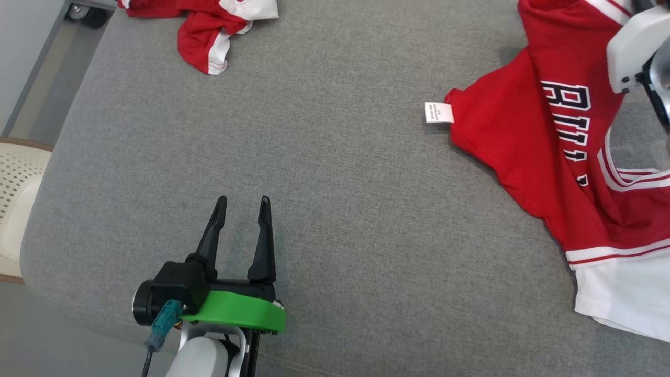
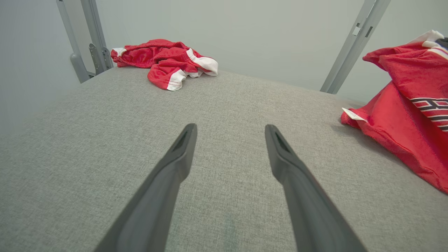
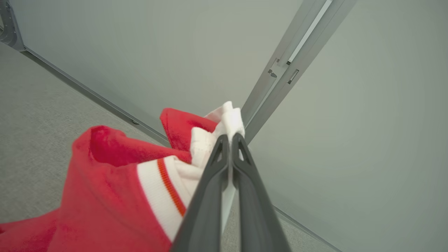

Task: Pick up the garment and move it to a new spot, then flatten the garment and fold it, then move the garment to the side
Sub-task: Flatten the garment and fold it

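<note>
**Head view:** the garment (image 1: 528,157), a red jersey with white trim and black lettering, is found at 3 o'clock in the frame. Part of it is spread on the grey worktop (image 1: 335,209) and part is pulled up toward 1 o'clock, where a pale bit of the right arm (image 1: 636,52) is caught. The left jaws are parked at 7 o'clock, spread apart with nothing between them. The garment is well apart from them, off at roughly 3 o'clock. A white label (image 1: 438,112) is seen poking out of its nearest edge. A second red garment (image 1: 209,36) is bunched at 11 o'clock and left alone.

**Left wrist view:** bare worktop is seen between the parted left jaws. The garment is heaped at 3 o'clock and the other one at 11.

**Right wrist view:** the right jaws are pressed together on a white-trimmed edge of the garment, and the red cloth droops away toward 8 o'clock.

**Handling, as a guess:** it's probably soft, light and floppy, so sagging and twisting are to be expected from a single pinch. A second hold is probably best taken on a stitched edge, either by the label or along the striped hem at 5 o'clock. The seam there should be gripped more surely than thin cloth.
</note>
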